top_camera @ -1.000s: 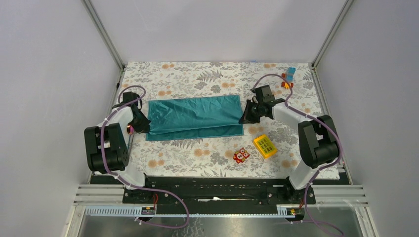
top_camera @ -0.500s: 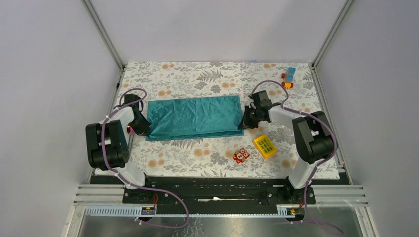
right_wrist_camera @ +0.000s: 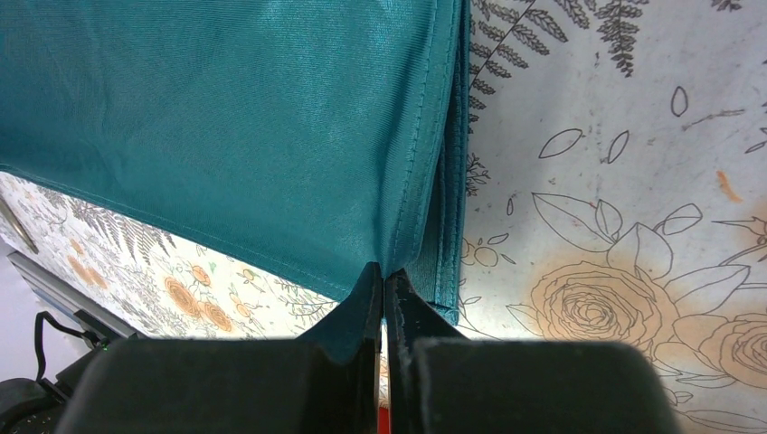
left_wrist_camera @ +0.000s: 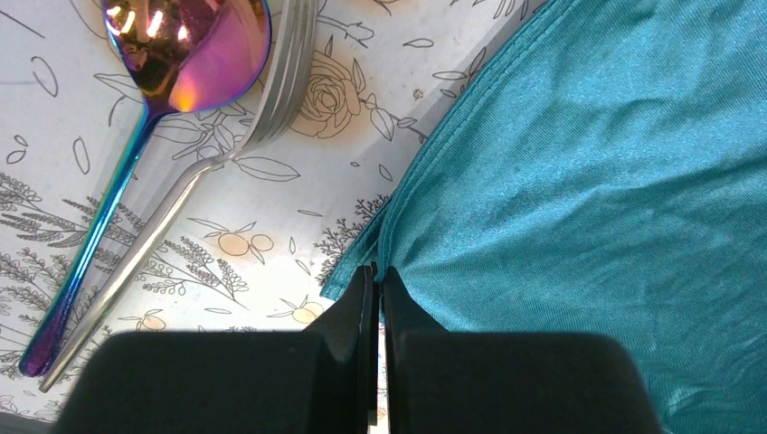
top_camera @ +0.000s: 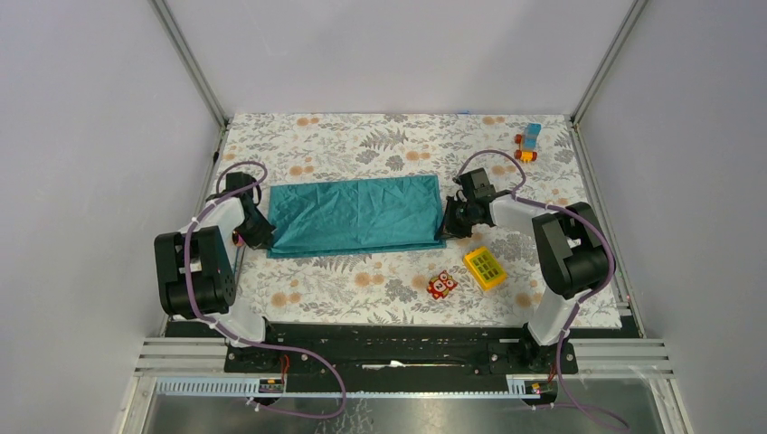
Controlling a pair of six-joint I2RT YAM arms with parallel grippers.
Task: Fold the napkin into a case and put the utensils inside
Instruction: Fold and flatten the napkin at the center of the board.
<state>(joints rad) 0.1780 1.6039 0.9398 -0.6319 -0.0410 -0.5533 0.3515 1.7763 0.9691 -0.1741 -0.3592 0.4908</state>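
Spoon (left_wrist_camera: 181, 54): bowl tip was cut off by the left wrist view's top edge.
Fork (left_wrist_camera: 282, 72): tine ends cut off likewise.
Napkin (left_wrist_camera: 579, 199): ran past the right and bottom edges; pinched hems were hidden inside left gripper (left_wrist_camera: 378, 280) and right gripper (right_wrist_camera: 383, 280).
Far-corner toy (top_camera: 528, 142): too small to identify.

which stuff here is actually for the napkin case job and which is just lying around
For the job:
- teal napkin, partly folded
- spoon
- fork

Just lying about:
- red owl toy
- yellow gridded block
- small blue and orange toy near the far right corner
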